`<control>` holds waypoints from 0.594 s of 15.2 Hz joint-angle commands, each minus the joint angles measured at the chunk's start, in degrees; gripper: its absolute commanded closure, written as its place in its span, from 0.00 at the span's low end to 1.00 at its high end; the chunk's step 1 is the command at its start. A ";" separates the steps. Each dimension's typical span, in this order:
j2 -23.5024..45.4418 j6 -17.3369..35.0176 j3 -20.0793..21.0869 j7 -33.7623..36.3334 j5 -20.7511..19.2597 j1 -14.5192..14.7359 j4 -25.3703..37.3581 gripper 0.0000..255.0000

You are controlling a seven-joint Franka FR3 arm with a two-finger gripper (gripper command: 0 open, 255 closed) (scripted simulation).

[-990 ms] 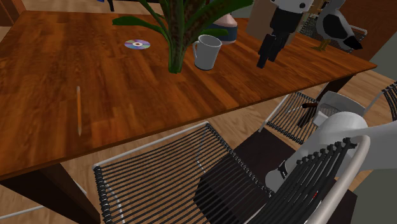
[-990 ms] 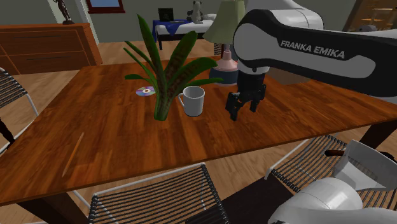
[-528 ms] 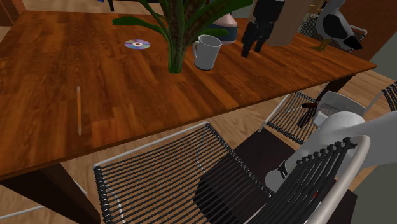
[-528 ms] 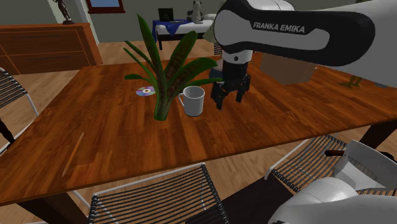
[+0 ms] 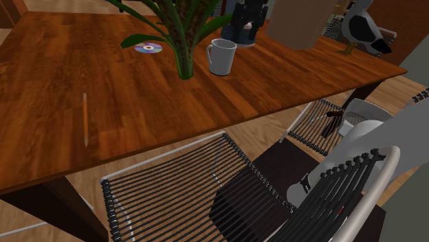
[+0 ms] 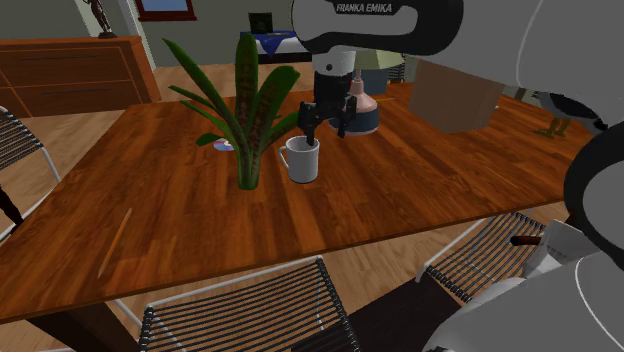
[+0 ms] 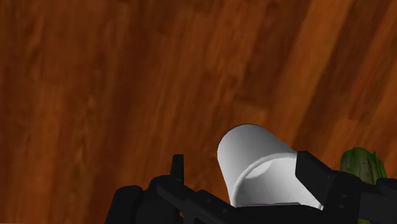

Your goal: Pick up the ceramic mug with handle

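Dim, even render light; faint shadows

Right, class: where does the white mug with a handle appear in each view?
Shoulder view: white handled mug, upper middle, right of the green leafy plant.
Second exterior view: mug at centre, right of the plant.
Wrist view: mug between the black fingers.
Shared landmark: the plant.

wooden table (image 5: pixel 137 96) carries mug (image 5: pixel 221 56), plant (image 5: pixel 184 60), disc (image 5: pixel 148 48) and pencil (image 5: pixel 85 118)

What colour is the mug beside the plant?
White, plain with no pattern; the mug shows best in the second exterior view.
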 commanded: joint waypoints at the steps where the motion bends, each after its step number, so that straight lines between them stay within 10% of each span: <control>1: 4.23 -0.70 0.18 0.58 0.43 0.16 5.19 0.00; 9: 4.40 4.56 0.30 0.48 0.58 0.22 0.15 0.00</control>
